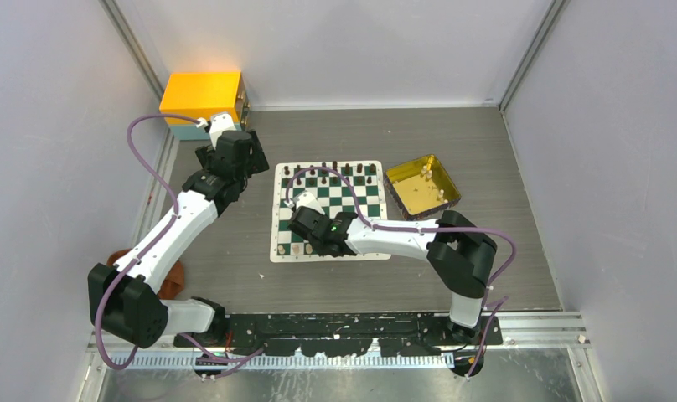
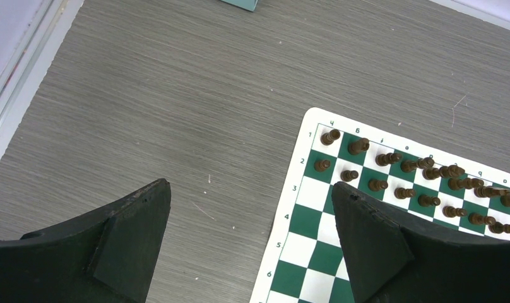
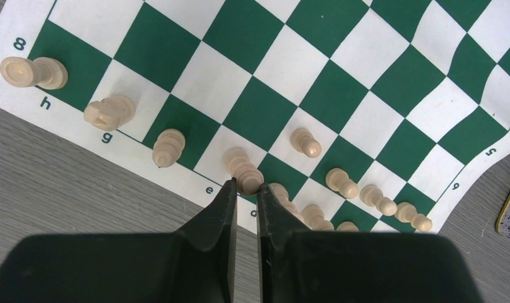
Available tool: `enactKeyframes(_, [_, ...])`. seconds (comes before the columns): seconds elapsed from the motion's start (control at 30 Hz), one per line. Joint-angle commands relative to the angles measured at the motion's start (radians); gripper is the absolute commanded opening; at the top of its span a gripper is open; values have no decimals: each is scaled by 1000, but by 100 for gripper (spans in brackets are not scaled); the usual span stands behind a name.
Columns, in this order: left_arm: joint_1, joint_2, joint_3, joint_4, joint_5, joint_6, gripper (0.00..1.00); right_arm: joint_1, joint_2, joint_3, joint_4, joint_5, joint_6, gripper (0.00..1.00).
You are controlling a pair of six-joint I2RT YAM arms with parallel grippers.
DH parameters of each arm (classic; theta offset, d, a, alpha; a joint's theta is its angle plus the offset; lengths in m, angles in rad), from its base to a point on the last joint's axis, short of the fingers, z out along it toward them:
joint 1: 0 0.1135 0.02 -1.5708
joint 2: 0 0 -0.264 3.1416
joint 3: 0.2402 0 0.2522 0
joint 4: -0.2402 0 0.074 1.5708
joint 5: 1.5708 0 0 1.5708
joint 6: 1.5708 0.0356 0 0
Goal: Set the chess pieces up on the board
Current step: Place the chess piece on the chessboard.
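Right gripper (image 3: 246,187) around half-hidden pale piece (image 3: 240,163)

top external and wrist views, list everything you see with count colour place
table: one, grey wood grain, under everything
board: one, green and white checks, table centre
dark chess pieces: two rows, dark brown, board's far edge
pale chess pieces: at least ten, cream, board's near edge
gold tray: one, shiny gold, right of board
tray pieces: a few, pale, inside tray
yellow box: one, yellow, far left corner
left gripper: one, black, open above bare table left of board
right gripper: one, black, shut on tall pale piece at board's near edge
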Motion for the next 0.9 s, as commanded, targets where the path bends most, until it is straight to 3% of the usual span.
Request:
enactKeyframes(0.0, [8,-8,10,32,-2,-11,98,2,-58,15,-9,27,-11,1])
enactKeyframes(0.33, [8,-14,5,32,-2,-12,98,1,-50,21,-15,-3,-4,7])
enactKeyframes(0.67, [8,-14,3,30,-2,-13,99,1,-37,26,-17,-38,3,30])
enactKeyframes(0.87, [8,-12,3,32,1,-14,98,1,-40,32,-12,-51,-3,36])
